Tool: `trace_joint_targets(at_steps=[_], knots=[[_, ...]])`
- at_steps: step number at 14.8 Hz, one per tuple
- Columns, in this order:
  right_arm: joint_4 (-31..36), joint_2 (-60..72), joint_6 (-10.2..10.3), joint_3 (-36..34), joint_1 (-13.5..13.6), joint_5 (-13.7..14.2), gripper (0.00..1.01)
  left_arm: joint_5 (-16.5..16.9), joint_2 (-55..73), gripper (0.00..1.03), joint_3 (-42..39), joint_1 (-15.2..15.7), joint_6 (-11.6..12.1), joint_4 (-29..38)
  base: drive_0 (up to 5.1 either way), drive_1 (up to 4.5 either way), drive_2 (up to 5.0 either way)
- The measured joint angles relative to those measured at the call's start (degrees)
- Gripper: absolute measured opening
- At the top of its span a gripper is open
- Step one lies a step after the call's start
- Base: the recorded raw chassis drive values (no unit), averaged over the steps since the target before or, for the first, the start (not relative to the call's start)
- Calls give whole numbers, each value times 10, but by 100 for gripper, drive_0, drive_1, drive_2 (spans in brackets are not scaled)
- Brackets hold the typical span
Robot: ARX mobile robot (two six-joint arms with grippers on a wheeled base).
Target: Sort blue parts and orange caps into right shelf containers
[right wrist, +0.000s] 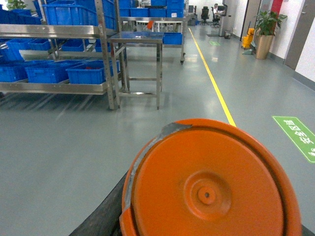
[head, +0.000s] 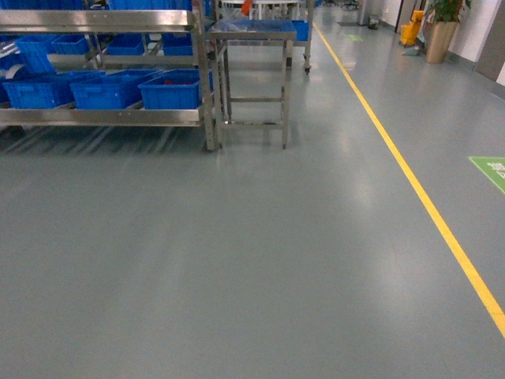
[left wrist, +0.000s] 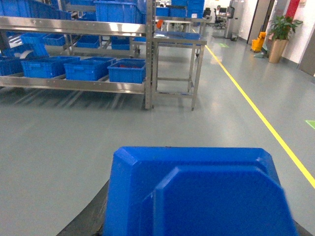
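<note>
Standing far left in the head view, the shiny steel shelf (head: 102,117) carries ribbed blue containers (head: 175,91). The left wrist view shows a blocky blue part (left wrist: 197,191) close up; the right, a round orange cap (right wrist: 211,182). Each claw is partly visible.

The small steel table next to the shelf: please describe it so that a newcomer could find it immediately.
Start from the steel shelf holding blue containers at the head view's upper left. At its right end stands the small table. Unlike the wide shelf, it is narrow, on four thin legs with low crossbars, and nearest the yellow floor line.
</note>
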Motion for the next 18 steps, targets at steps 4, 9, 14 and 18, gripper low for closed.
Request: trace_joint_targets(at_steps=[4,9,14,18], knots=[[-2,0,0,0,0,0,44,0,0,43,0,0,0,-2,-8,410,-426],[0,0,0,0,0,0,44,0,0,43,0,0,0,-2,-8,410,-426],[-1,0,0,0,0,0,44,0,0,43,0,0,0,0,-7,411,-425],[-2,0,0,0,0,0,44,0,0,43,0,0,0,-2,-4,414,-422]])
